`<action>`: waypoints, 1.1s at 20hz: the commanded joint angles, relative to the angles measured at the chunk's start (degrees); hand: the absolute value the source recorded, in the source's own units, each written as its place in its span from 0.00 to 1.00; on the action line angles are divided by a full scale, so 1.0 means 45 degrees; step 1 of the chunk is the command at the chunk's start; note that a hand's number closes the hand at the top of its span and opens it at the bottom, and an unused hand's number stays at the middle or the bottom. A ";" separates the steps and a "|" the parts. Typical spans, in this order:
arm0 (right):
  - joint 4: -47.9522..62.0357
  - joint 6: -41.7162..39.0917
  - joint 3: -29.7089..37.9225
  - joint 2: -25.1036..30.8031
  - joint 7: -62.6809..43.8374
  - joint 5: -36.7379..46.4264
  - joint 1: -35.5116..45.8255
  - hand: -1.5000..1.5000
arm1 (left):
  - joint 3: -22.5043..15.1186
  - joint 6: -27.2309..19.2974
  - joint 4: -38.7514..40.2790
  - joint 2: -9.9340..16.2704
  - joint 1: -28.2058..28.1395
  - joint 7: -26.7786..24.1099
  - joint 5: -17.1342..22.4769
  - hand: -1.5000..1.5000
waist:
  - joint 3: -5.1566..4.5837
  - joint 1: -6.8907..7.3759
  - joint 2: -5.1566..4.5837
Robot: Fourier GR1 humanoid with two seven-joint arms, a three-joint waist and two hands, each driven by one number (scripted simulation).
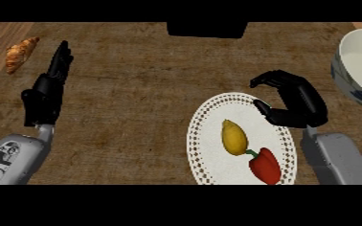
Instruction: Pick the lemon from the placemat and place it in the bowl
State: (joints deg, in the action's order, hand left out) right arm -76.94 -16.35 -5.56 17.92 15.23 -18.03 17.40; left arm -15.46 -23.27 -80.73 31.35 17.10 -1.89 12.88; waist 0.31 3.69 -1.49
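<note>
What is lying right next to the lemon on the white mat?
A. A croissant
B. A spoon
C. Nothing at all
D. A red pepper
D: the red pepper lies on the white lace-edged placemat just beside the lemon, its green stem at the lemon's lower end, while the croissant sits far off at the counter's left edge.

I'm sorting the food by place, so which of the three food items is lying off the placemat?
The croissant, alone on the bare counter at far left. The lemon and red pepper both lie on the white placemat.
</note>
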 commanded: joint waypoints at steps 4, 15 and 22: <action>0.2914 -0.5562 0.0342 0.1558 0.3194 -0.0845 0.1934 0.00 | -0.0382 0.0056 -0.0359 -0.0380 0.0267 0.0598 -0.0068 0.50 | 0.0014 0.0062 0.0020; 0.2332 -0.5963 -0.1984 0.4465 0.4631 0.4233 0.4300 0.00 | -0.0427 -0.0287 -0.0727 -0.0504 0.0000 0.1161 -0.0527 0.50 | -0.0057 -0.0350 0.0239; 0.2269 -0.5442 -0.4302 0.3674 0.4071 0.6301 0.5848 0.00 | -0.0599 -0.0542 -0.1655 -0.0572 -0.0201 0.2008 -0.0959 0.50 | -0.0064 -0.0313 0.0268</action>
State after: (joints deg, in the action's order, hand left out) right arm -67.84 -36.06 -20.51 35.57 29.99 5.61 39.65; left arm -17.50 -25.22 -86.69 29.49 17.50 6.28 9.41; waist 0.07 2.11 -0.32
